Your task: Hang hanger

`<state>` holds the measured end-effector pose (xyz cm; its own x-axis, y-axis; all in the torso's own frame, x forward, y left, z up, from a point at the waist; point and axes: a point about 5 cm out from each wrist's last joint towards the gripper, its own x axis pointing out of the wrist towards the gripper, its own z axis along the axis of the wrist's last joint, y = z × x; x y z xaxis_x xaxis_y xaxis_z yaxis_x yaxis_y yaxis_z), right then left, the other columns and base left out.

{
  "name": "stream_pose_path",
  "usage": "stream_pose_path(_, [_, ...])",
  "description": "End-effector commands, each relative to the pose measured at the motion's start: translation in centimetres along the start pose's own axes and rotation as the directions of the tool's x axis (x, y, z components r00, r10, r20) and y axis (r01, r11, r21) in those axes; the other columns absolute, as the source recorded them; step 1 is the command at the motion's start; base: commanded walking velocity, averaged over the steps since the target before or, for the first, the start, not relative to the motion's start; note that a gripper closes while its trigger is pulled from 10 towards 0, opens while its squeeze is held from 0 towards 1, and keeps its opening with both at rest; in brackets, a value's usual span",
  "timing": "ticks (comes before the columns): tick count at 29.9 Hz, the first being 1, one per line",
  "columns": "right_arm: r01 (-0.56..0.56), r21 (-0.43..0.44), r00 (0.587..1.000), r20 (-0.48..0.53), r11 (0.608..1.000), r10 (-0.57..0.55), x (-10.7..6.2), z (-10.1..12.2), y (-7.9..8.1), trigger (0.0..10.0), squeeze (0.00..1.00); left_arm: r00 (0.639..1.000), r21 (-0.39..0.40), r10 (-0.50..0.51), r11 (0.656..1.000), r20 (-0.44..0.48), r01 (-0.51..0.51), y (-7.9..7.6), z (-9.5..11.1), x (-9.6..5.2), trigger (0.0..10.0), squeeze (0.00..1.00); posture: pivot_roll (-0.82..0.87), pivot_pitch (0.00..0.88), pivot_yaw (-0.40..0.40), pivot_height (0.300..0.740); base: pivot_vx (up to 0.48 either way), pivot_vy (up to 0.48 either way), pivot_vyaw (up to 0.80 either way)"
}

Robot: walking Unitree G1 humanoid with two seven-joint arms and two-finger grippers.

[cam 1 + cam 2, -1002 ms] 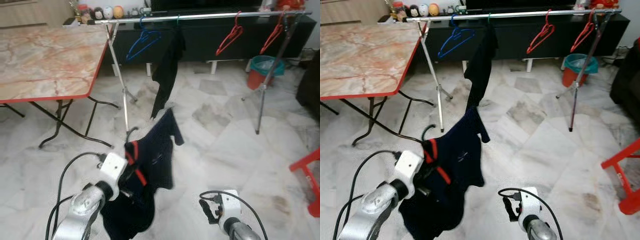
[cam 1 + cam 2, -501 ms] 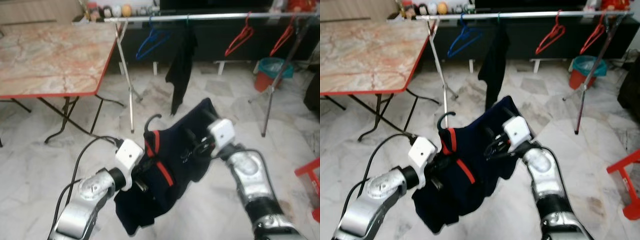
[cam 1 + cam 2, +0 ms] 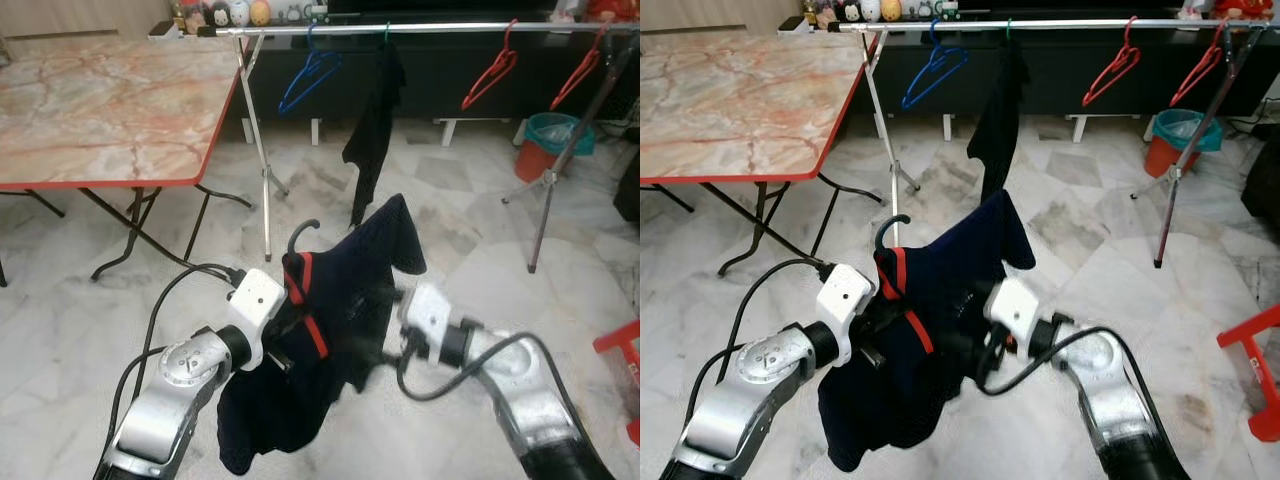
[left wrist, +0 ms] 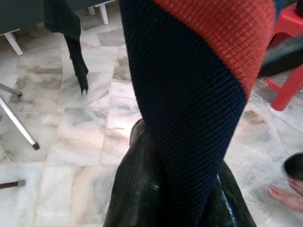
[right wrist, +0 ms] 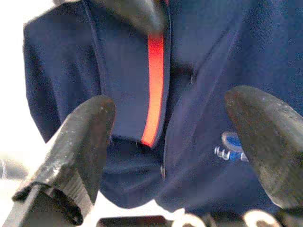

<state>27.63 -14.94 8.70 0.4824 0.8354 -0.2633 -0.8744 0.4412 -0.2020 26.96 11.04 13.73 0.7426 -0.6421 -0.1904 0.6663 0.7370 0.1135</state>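
**A:** so where's the thing it's meant to hang? I see the long silver metal clothes rail [image 3: 420, 29] across the back.

**B:** Well in front of the rail and lower down. The left hand [image 3: 283, 345] is clamped on the dark navy polo shirt with the red-trimmed collar [image 3: 345, 310], which sits on a black hanger. The black curved hanger hook [image 3: 300, 233] pokes up out of the collar, pointing back toward the rail. In the left wrist view the navy and red collar knit [image 4: 189, 94] is pressed right against the fingers [image 4: 142, 198].

**A:** and the right one?

**B:** The right hand [image 5: 175, 137] is spread wide, fingers apart and gripping nothing, aimed straight at the front of the shirt. You can see the red placket strip and a small blue logo between the fingers. From the head view its white wrist block [image 3: 432, 318] is just beside the shirt's hem side.

**A:** what's already on the rail?

**B:** A blue plastic hanger [image 3: 308, 78] near its left end, a black garment [image 3: 376, 125] hanging beside that, then two red hangers [image 3: 493, 72] toward its right end. The marble-topped folding desk with red edging [image 3: 100, 110] stands left of the rail, and a teal and red bin [image 3: 552, 140] is on the marble floor behind the rail's right leg.
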Motion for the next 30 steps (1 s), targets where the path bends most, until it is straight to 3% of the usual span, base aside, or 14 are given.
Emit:
stream_pose_path(1, [-0.001, -0.019, 1.0, -0.021, 1.0, 0.0, 0.3, -0.1, 0.2, 10.0, 0.0, 0.999, 0.01, 0.009, 1.0, 0.04, -0.009, 0.5, 1.1, 0.1, 10.0, 0.0, 0.02, 0.05, 0.034, 0.74, 0.0, 0.0, 0.0])
stream_pose_path(13, [0.206, -0.003, 0.977, -0.048, 0.979, -0.206, 0.8, -1.0, -1.1, 10.0, 0.0, 0.997, 0.014, -0.066, 0.998, 0.043, 0.066, -0.7, 1.7, 0.0, 10.0, 0.0, 0.03, 0.047, 0.032, 0.74, 0.0, 0.0, 0.0])
stream_pose_path(19, [0.193, 0.088, 0.981, -0.022, 0.977, -0.192, 1.3, -1.6, -0.5, 10.0, 0.0, 0.993, 0.013, -0.103, 0.995, 0.058, 0.102, -1.3, 2.3, 0.2, 10.0, 0.0, 0.04, 0.044, 0.03, 0.74, 0.0, 0.0, 0.0])
stream_pose_path(23, [0.108, 0.184, 0.992, 0.05, 0.977, -0.119, 1.5, -1.1, 0.4, 10.0, 0.0, 0.992, 0.013, -0.108, 0.994, 0.063, 0.108, -1.4, 2.4, 0.3, 10.0, 0.0, 0.04, 0.044, 0.03, 0.74, 0.0, 0.0, 0.0])
stream_pose_path(27, [0.094, 0.174, 0.994, 0.047, 0.98, -0.103, 1.5, -1.1, 0.5, 10.0, 0.0, 0.991, 0.012, -0.113, 0.994, 0.066, 0.113, -1.5, 2.5, 0.3, 10.0, 0.0, 0.03, 0.045, 0.028, 0.74, 0.0, 0.0, 0.0])
stream_pose_path(30, [0.148, 0.145, 0.988, 0.011, 0.978, -0.151, 1.5, -1.5, -0.1, 10.0, 0.0, 0.99, 0.013, -0.123, 0.992, 0.074, 0.122, -1.7, 2.8, 0.4, 10.0, 0.0, 0.04, 0.045, 0.025, 0.74, 0.0, 0.0, 0.0])
